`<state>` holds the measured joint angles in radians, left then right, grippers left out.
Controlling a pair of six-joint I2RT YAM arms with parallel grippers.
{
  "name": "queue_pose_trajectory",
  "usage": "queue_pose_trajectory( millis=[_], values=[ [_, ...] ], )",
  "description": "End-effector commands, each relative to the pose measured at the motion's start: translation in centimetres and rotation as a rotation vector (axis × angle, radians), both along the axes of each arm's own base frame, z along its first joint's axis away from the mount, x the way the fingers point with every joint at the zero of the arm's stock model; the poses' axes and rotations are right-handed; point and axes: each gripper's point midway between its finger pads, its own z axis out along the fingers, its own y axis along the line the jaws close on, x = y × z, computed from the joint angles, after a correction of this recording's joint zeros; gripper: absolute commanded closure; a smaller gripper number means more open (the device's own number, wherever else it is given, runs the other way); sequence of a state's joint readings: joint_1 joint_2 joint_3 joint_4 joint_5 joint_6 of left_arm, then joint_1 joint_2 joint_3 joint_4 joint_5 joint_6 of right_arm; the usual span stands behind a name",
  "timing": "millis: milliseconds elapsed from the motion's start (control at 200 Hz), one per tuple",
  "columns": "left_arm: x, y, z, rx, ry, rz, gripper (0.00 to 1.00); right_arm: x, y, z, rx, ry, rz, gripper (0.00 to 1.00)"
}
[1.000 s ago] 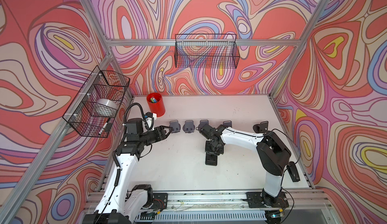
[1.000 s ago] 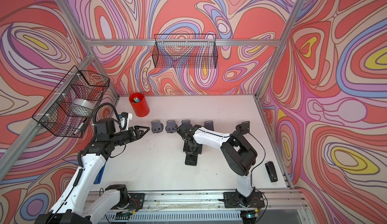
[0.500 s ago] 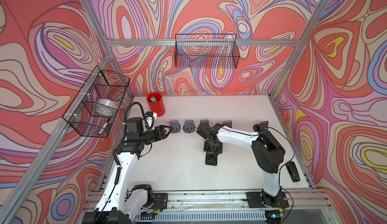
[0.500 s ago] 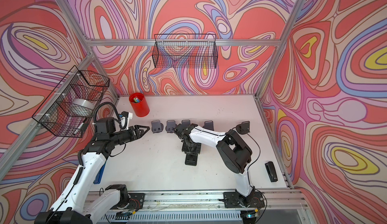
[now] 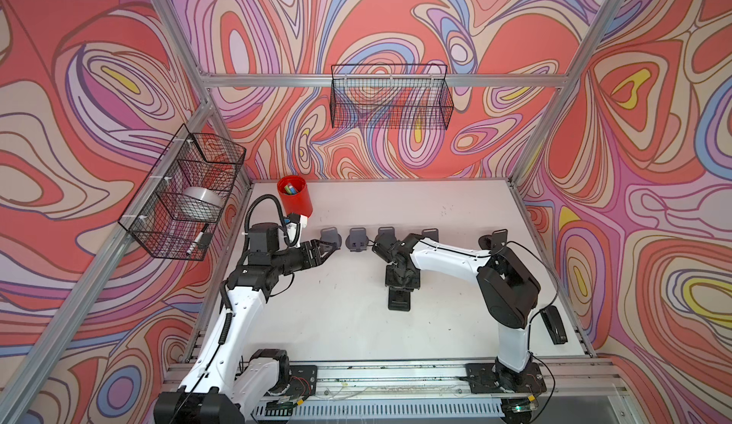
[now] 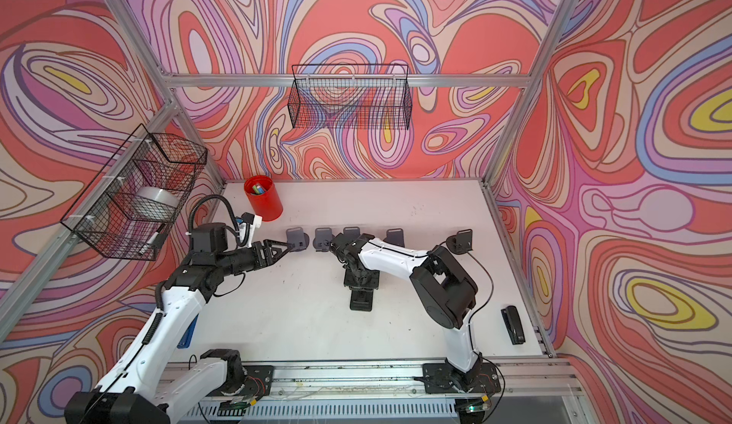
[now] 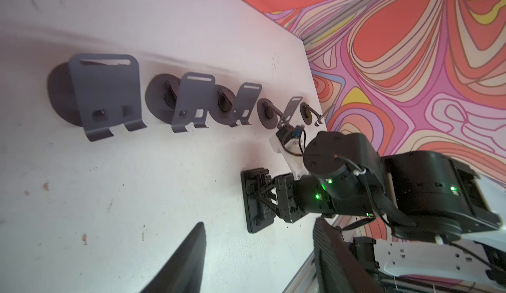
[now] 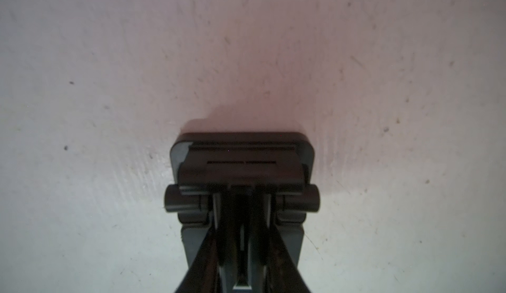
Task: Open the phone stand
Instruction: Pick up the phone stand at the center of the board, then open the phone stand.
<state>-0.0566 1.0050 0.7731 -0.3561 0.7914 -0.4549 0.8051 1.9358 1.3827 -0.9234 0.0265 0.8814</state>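
Barely shifted: right tool still pinches the phone stand, seemingly still folded; left tool waits half-open, empty.

In both top views the left gripper has slid rightward in the frame. A second ago a sliver of table showed between its tips and the leftmost grey stand; now the tips overlap that stand's base. The right arm has shifted too: its elbow swung slightly left, and its wrist end above the phone stand crept toward the upper left.
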Motion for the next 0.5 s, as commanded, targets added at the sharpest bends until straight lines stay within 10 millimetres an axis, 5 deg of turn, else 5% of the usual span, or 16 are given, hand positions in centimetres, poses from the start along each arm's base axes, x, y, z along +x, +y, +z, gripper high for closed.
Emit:
queue_pose_trajectory(
  millis=[0,70,155,496],
  values=[
    [-0.5,-1.9,-0.5,-0.042,0.000,-0.068,0.39,2.2,1.0,4.3,0.149,-0.129,0.066,1.00],
    [-0.6,-3.0,-0.6,-0.051,-0.014,-0.102,0.37,2.6,1.5,6.7,0.266,-0.169,0.095,1.00],
    [-0.7,-4.3,-0.5,-0.064,-0.026,-0.143,0.23,3.0,1.5,9.0,0.386,-0.197,0.111,1.00],
    [-0.1,-10.6,1.7,-0.182,-0.119,-0.323,0.19,3.8,0.9,16.6,0.718,-0.309,0.240,1.00]
  ],
)
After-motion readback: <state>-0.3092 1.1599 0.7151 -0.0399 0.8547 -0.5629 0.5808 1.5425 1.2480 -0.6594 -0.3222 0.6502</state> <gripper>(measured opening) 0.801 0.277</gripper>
